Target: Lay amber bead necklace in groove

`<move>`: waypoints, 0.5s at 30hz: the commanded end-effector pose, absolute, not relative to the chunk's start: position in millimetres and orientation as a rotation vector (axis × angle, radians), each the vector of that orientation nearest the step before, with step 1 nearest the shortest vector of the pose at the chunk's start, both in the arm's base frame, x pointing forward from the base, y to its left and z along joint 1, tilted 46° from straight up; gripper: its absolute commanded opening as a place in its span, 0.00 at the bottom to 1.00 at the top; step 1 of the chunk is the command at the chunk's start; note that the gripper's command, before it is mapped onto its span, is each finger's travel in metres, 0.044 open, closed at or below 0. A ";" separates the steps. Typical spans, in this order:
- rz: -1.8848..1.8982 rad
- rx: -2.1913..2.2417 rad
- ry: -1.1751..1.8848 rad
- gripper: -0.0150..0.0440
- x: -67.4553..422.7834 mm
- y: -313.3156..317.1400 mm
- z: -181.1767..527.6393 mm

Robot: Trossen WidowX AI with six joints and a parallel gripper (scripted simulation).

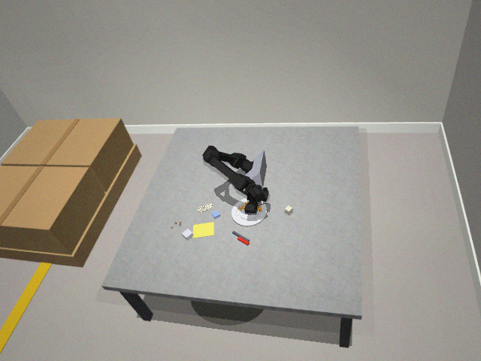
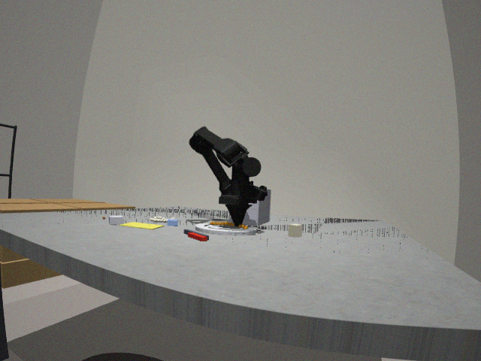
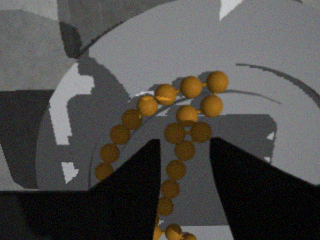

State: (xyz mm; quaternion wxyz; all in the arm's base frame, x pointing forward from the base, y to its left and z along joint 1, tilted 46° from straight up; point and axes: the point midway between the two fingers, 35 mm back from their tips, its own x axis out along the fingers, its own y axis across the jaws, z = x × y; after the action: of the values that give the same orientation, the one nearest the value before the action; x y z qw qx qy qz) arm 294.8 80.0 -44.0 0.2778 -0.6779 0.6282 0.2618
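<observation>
Grey table (image 1: 310,252) fills the centre of the top view, with stacked cardboard boxes (image 1: 58,174) at the left edge of the frame and a yellow floor stripe (image 1: 23,303) in the lower left corner. Black arm (image 1: 229,171) sits mid-table, bent down toward a round white board (image 1: 243,220) just below frame centre. Gripper (image 3: 184,150) points down at the board, its tips close over the surface in the exterior view. Fingers are narrowly apart, with one strand of the amber necklace (image 3: 175,132) running up between them; whether they actually pinch it I cannot tell, the gap looks wider than the beads. Necklace lies on the board, doubled into a loop, its left strand curving along the groove line, its right strand inside the ring.

Smaller stuff: yellow card (image 1: 203,229) left of the board, red and grey tool (image 1: 240,238) below it, cream cube (image 1: 288,210) to the right, white cube (image 1: 187,233), blue cube (image 1: 216,213), pale bead strip (image 1: 204,207), few loose brown beads (image 1: 177,223) far left.
</observation>
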 end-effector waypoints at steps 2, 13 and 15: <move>0.703 -1.820 1.685 0.28 295.0 80.4 -43.8; 0.703 -1.820 1.685 0.25 295.0 80.4 -43.8; 0.703 -1.820 1.685 0.25 295.0 80.4 -43.8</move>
State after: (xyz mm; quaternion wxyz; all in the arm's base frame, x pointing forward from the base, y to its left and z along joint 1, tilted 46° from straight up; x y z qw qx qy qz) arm 294.9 80.2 -44.0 0.2779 -0.6780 0.6280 0.2619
